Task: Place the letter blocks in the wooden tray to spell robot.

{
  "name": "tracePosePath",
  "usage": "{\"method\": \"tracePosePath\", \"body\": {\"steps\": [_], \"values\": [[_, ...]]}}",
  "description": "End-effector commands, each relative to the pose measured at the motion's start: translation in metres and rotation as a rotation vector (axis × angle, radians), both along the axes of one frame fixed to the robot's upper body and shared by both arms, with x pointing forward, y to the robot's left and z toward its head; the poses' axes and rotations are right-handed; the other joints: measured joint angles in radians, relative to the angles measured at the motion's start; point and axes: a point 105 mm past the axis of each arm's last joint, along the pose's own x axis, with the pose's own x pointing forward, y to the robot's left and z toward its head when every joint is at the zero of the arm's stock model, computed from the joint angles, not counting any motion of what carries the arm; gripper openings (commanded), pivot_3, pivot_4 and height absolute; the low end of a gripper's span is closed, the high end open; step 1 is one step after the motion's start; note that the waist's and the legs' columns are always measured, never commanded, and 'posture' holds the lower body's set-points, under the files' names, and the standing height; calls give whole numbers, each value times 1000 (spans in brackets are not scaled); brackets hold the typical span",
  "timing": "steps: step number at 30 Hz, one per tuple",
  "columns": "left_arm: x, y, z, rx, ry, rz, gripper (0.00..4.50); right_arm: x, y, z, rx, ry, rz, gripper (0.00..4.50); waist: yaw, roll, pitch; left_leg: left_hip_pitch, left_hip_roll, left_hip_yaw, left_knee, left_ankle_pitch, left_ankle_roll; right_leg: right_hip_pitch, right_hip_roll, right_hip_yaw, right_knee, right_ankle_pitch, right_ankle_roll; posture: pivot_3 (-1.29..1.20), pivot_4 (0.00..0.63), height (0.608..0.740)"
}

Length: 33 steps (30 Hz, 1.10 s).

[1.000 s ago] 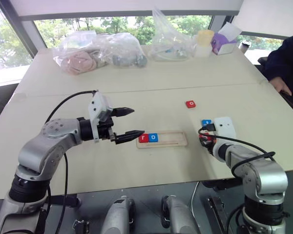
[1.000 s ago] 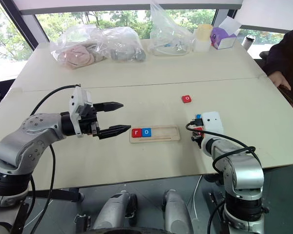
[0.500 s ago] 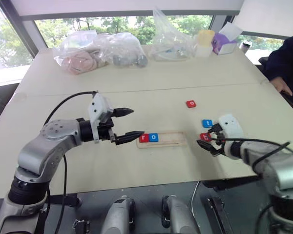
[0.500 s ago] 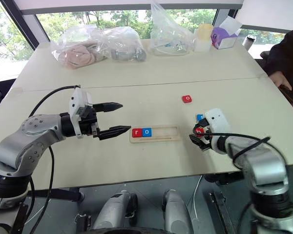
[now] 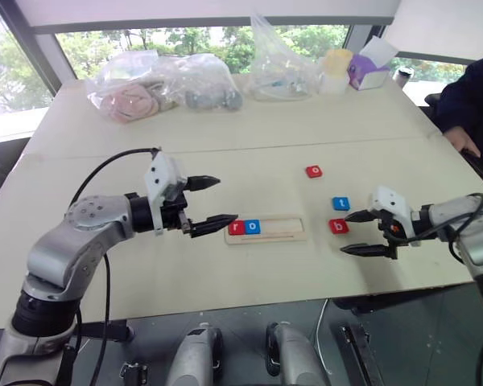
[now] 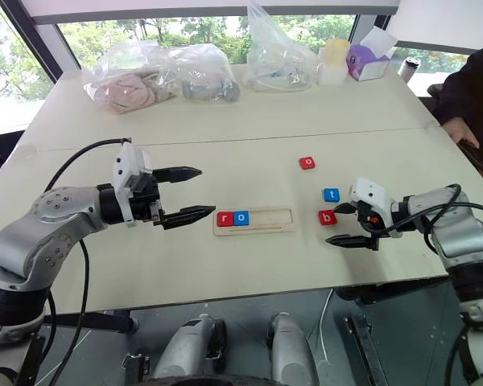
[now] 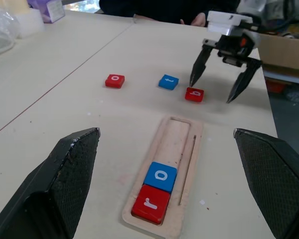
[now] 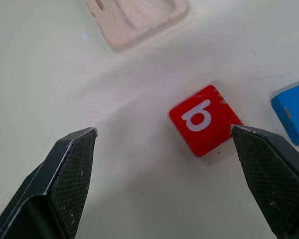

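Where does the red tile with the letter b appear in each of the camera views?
Left eye view: the red b tile lies on the table right of the wooden tray, below the blue t tile.
Right eye view: same place, beside the open right hand.
Left wrist view: beyond the tray's far end.
Right wrist view: near the middle.
Shared landmark: the blue t tile next to it.

Pale wooden tray [image 5: 266, 236], matt table [image 5: 225, 153]
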Motion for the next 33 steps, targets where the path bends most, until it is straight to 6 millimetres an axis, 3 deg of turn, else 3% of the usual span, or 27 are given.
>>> {"method": "tracePosePath", "body": {"steps": [1, 21, 24, 25, 29, 33], "values": [[-7, 0, 8, 2, -38, -9, 4500, 6, -1, 2, -27, -28, 39, 4393, 4, 0, 0, 0, 0, 0, 0, 0, 0, 0, 0, 0, 0, 0, 0, 0, 150, 725], [-7, 4, 12, 15, -47, 17, 4500, 17, -11, -7, -136, -22, 96, 4393, 22, 0, 0, 2, 0, 0, 1, 0, -1, 2, 0, 0, 1, 0, 0, 0, 150, 725], [-7, 4, 12, 20, -50, 20, 4500, 18, -13, -8, -155, -17, 103, 3653, 21, 0, 0, 3, 0, 0, 1, 0, -1, 3, 0, 0, 1, 0, 0, 0, 150, 725], [-7, 4, 12, 20, -50, 21, 4500, 18, -13, -8, -154, -14, 106, 2993, 22, 0, 0, 3, 0, 0, 1, 0, -1, 3, 0, 0, 1, 0, 0, 0, 150, 725], [-6, 5, 12, 21, -51, 25, 4500, 18, -5, -5, -121, -20, 127, 1159, 21, 0, 0, 3, 0, 0, 1, 0, -1, 4, 0, 0, 1, 0, 0, 0, 150, 725], [-7, 5, 12, 19, -51, 28, 4500, 20, 25, 15, -7, -61, 163, 1160, 18, 0, 0, 3, 0, 0, 1, 1, -1, 3, 0, 0, 1, 0, 0, 0, 150, 725]]}}
